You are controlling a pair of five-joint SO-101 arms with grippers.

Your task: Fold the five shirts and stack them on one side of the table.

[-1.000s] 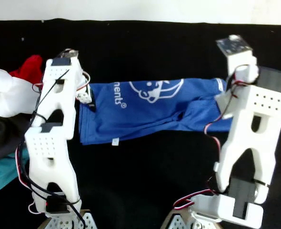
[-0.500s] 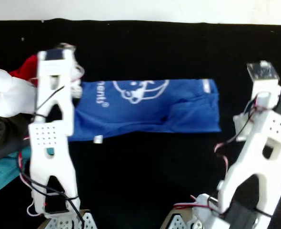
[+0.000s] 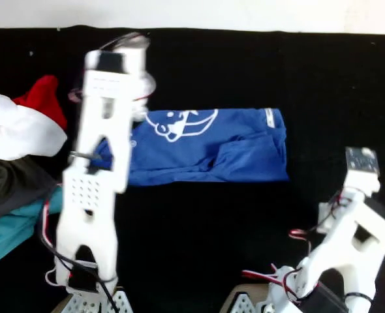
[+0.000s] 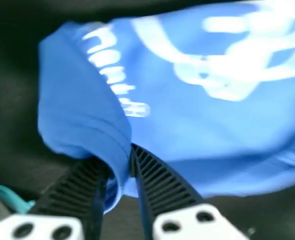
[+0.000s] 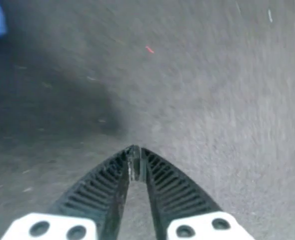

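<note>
While the left end effector (image 4: 131, 159) is clamped on a bunched-up edge of the blue shirt (image 3: 212, 147), the rest of that shirt lies partly folded across the middle of the black desk (image 3: 199, 228), white print facing up; the right end effector (image 5: 134, 156) is pinched together on nothing, over bare desk near the front right; at the left edge there's a heap, red shirt (image 3: 46, 94), white shirt (image 3: 16, 134), dark grey shirt (image 3: 13, 182), teal shirt (image 3: 10, 231) at the front.
</note>
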